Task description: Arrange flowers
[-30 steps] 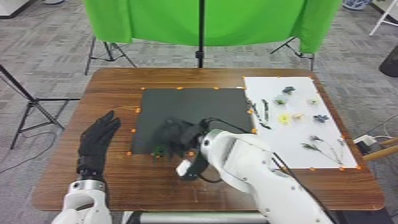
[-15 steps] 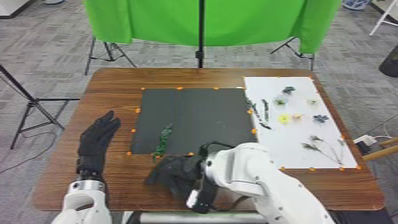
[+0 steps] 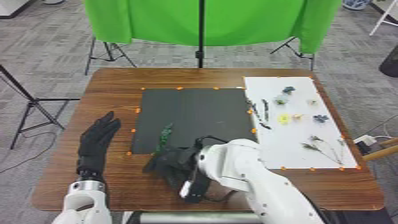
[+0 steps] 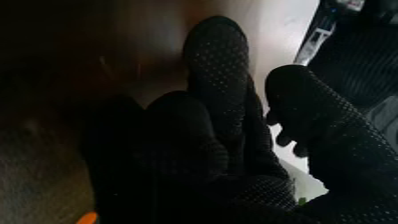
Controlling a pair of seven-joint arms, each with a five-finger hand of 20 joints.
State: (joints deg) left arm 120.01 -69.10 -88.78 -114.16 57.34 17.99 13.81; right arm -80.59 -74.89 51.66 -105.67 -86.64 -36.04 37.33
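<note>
In the head view my right hand (image 3: 172, 164) is at the near edge of the black board (image 3: 200, 112), closed. A thin green stem (image 3: 165, 134) lies lengthwise on the board's left part, its near end close to the fingers; whether they touch cannot be told. My left hand (image 3: 99, 131) rests open left of the board. On the white sheet (image 3: 284, 142) are dark leafy sprigs (image 3: 266, 110), a yellow flower (image 3: 284, 118), a blue flower (image 3: 321, 118) and thin flower stems (image 3: 315, 140). The right wrist view has my right hand (image 4: 218, 65) with curled fingers and nothing held.
Orange markers (image 3: 133, 130) line the edges of the board and the sheet on the brown table (image 3: 124, 185). A green cloth (image 3: 160, 20) hangs on a stand behind the table.
My right hand drew back from the board's lower left area, uncovering the green stem, then moved slightly forward again to the near edge. The left hand stayed still.
</note>
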